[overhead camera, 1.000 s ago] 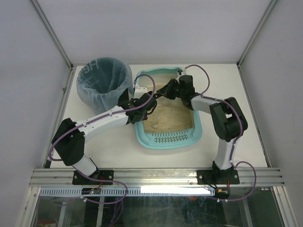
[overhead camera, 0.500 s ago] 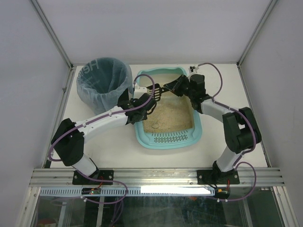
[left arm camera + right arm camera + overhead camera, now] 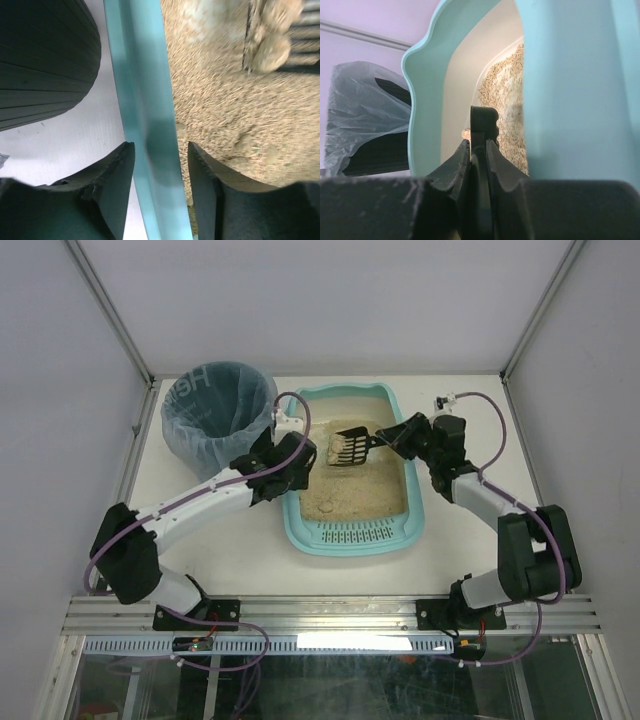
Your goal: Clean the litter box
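Note:
The light teal litter box [image 3: 405, 525] with beige litter lies mid-table, its slotted grate at the near end. My right gripper [image 3: 397, 439] is shut on the handle of a black slotted scoop [image 3: 350, 448], held over the litter in the box's far half with pale clumps in it. In the right wrist view the gripper [image 3: 479, 146] pinches the handle [image 3: 484, 120] beside the box's wall [image 3: 565, 85]. My left gripper [image 3: 292, 458] is open and straddles the box's left rim [image 3: 145, 100], with a gap on each side; the scoop's clumps [image 3: 272, 42] show beyond.
A round dark bin with a bluish bag liner [image 3: 220, 412] stands at the far left, close to the litter box and my left gripper; it also shows in the left wrist view [image 3: 45, 60] and the right wrist view [image 3: 365, 125]. Frame posts border the table.
My right arm has drawn back to the right, carrying the scoop from the box's far left corner to over its middle. The left gripper has opened a little more and risen slightly.

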